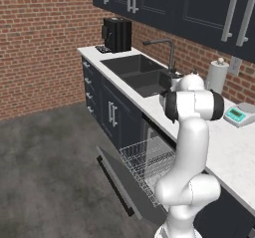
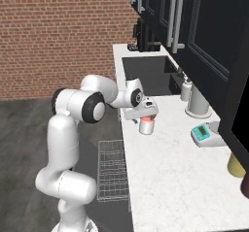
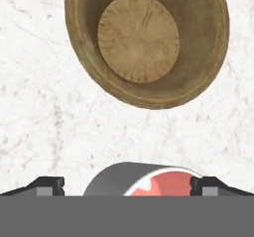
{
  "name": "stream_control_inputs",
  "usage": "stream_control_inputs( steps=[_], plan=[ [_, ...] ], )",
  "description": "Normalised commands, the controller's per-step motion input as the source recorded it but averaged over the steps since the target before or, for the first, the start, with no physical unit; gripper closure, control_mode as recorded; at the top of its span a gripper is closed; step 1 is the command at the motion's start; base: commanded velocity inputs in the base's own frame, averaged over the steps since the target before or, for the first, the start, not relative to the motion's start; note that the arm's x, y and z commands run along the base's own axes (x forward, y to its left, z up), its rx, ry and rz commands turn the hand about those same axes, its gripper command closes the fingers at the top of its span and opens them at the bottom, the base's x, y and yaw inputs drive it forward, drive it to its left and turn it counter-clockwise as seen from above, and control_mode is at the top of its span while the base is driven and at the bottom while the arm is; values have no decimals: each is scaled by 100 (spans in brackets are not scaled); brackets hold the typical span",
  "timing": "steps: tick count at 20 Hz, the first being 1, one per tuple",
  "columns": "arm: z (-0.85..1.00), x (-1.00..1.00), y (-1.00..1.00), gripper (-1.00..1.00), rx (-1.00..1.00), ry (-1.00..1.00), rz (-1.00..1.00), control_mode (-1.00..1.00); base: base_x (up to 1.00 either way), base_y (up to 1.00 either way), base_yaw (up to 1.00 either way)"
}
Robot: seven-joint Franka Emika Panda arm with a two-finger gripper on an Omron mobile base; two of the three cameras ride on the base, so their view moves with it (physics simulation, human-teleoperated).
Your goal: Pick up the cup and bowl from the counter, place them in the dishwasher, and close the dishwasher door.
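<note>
The end effector [image 3: 127,186], spread wide and empty, straddles the small, rigid, probably light cup [image 3: 144,180], with the wooden bowl [image 3: 146,42] at twelve o'clock on the bench [image 3: 39,132]; squeeze the cup's walls.

The hand [image 2: 146,115] is hanging spread wide right over the cup [image 2: 146,125], one finger standing to each side of it with a gap showing only on the left. The bowl [image 3: 147,42] is sitting just beyond the cup on the worktop [image 2: 170,177], with bare marble lying between the two. Nearer the base the worktop is lying open. Toward the wall a green scale [image 2: 206,134] and a paper towel roll [image 2: 198,101] are crowding the back. Below, the dishwasher door [image 1: 124,187] is hanging down and the wire rack [image 1: 147,165] is jutting out over it.
</note>
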Motion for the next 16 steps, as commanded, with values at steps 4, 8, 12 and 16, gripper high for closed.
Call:
stream_control_inputs(
  steps=[4,8,12,16],
  plan=[
    [-65,-37,4,100,0,8,0,-100,0,0,0],
    [-80,-57,19,100,0,11,0,-100,0,0,0],
    [-73,-47,14,100,0,14,0,-100,0,0,0],
    [-61,-48,6,100,0,10,0,-100,0,0,0]
  ],
)
